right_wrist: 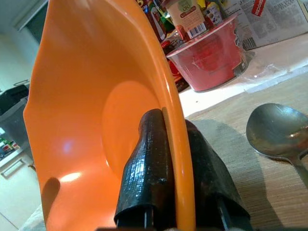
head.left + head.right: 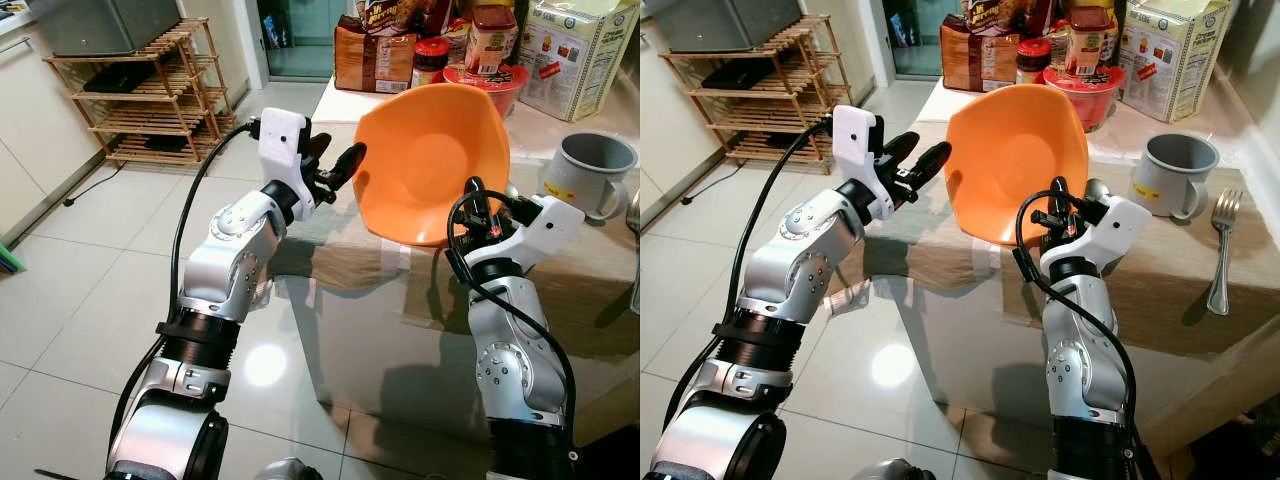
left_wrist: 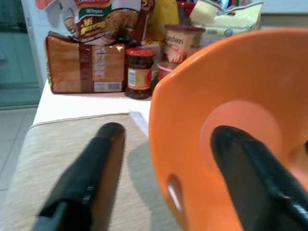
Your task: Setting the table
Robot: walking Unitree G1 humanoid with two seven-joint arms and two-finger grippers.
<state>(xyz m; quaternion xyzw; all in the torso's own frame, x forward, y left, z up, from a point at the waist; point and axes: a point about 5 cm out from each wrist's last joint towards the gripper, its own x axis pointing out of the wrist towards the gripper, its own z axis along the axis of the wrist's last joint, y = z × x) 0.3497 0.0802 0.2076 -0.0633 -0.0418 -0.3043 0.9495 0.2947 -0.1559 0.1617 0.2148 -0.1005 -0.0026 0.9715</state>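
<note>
An orange bowl (image 2: 430, 160) is held tilted on its edge above the beige tablecloth (image 2: 350, 260). My right gripper (image 1: 171, 125) is shut on the bowl's lower rim, one finger inside and one outside. My left gripper (image 2: 335, 160) is open at the bowl's left rim. In the left wrist view one finger (image 3: 91, 178) is over the cloth outside the bowl (image 3: 240, 96) and the other finger (image 3: 255, 168) is in front of its inside. A grey mug (image 2: 1175, 170), a fork (image 2: 1222, 250) and a spoon (image 1: 279, 134) are on the cloth to the right.
Food packets (image 2: 375, 55), jars, a red noodle bowl (image 1: 211, 62) and a carton (image 2: 575, 50) crowd the back of the table. A wooden rack (image 2: 150, 90) stands at the far left on the tiled floor. The table's near edge is just in front of my arms.
</note>
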